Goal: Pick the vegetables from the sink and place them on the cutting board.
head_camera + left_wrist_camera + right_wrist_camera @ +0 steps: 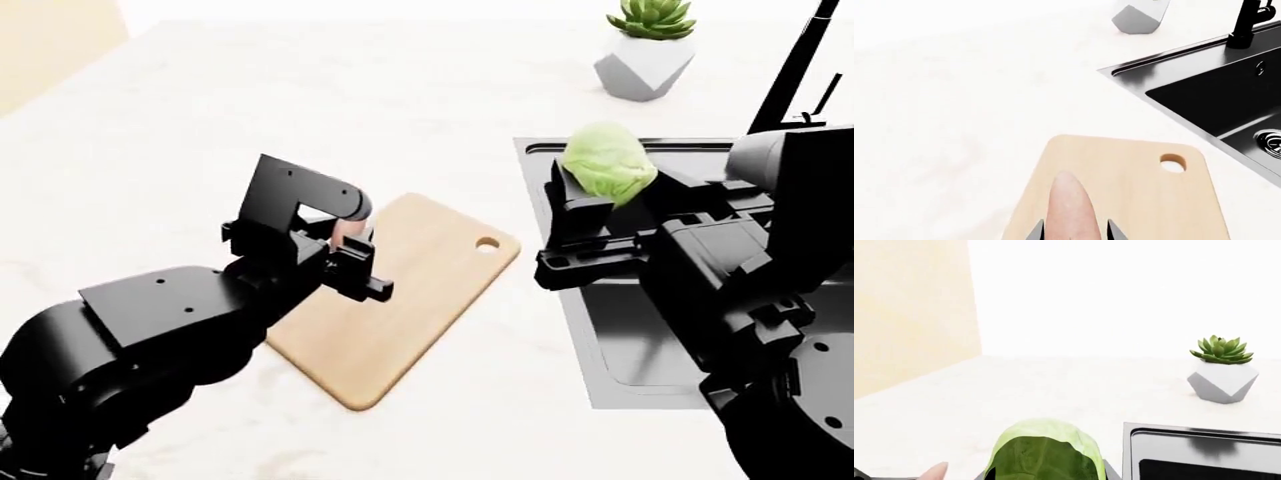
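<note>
My left gripper (1075, 229) is shut on the pinkish-brown tapered tuber (1069, 205) and holds it over the tan cutting board (1154, 200). In the head view the tuber (350, 230) shows between the left gripper's (350, 245) fingers, above the board's (414, 300) left part. My right gripper (614, 188) is shut on the round light-green sprout (607, 160) and holds it above the left rim of the black sink (627, 340). The sprout fills the bottom of the right wrist view (1044, 455), hiding most of the right gripper (1047, 476).
The sink (1214, 95) lies just right of the board, with its drain (1269, 140) and black faucet (1247, 25). A spiky green succulent in a white pot (647, 45) stands behind the sink; it also shows in the right wrist view (1222, 370). White counter surrounds the board.
</note>
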`<state>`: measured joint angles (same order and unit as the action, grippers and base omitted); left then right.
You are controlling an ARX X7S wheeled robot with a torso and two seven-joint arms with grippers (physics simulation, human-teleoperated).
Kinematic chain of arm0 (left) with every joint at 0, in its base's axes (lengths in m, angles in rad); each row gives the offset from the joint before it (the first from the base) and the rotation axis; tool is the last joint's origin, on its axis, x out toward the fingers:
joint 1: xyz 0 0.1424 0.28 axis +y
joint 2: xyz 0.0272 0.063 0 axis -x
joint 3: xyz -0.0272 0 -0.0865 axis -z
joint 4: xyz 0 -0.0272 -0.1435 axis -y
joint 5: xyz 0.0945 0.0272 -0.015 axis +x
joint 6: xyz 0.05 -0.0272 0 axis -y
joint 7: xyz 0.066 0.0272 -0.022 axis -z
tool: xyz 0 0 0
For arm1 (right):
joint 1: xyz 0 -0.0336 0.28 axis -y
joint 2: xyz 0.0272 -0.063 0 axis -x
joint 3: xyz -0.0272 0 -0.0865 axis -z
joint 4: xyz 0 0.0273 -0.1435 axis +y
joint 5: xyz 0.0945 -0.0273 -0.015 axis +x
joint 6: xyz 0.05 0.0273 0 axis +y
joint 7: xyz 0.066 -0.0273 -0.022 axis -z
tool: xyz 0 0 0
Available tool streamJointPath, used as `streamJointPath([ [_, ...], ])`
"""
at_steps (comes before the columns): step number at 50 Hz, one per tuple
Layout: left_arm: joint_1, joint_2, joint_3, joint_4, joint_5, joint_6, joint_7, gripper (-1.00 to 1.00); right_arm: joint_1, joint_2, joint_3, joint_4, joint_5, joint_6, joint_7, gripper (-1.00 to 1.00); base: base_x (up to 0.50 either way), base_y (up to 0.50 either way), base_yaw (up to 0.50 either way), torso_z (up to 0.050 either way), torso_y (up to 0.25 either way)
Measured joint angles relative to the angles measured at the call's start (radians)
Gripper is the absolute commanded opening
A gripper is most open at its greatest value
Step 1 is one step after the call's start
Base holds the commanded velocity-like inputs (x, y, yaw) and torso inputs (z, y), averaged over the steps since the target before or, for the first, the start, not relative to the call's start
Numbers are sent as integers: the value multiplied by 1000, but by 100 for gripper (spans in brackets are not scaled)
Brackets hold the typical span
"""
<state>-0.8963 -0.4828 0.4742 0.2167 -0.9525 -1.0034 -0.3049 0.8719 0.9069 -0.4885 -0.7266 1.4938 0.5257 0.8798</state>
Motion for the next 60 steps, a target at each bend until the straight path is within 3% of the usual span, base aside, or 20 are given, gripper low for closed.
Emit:
streamJointPath([
  [27,26,11,60,-100,59,38,37,-100,-17,-3,-1,11,0,-8,-3,-100,0,0,0,0,0],
  [28,26,11,60,-101,59,39,38,100,-17,-3,-2,11,0,-8,-4,-100,0,0,0,0,0],
  [52,37,0,48,-73,49,58,22,100,-20,-14,-11,19,-7,-4,-12,-100,0,0,0,0,0],
  [60,43,-19,-5,6,40,96,-19,100,13,-38,-27,52,9,19,-16,-100,0,0,0,0,0],
])
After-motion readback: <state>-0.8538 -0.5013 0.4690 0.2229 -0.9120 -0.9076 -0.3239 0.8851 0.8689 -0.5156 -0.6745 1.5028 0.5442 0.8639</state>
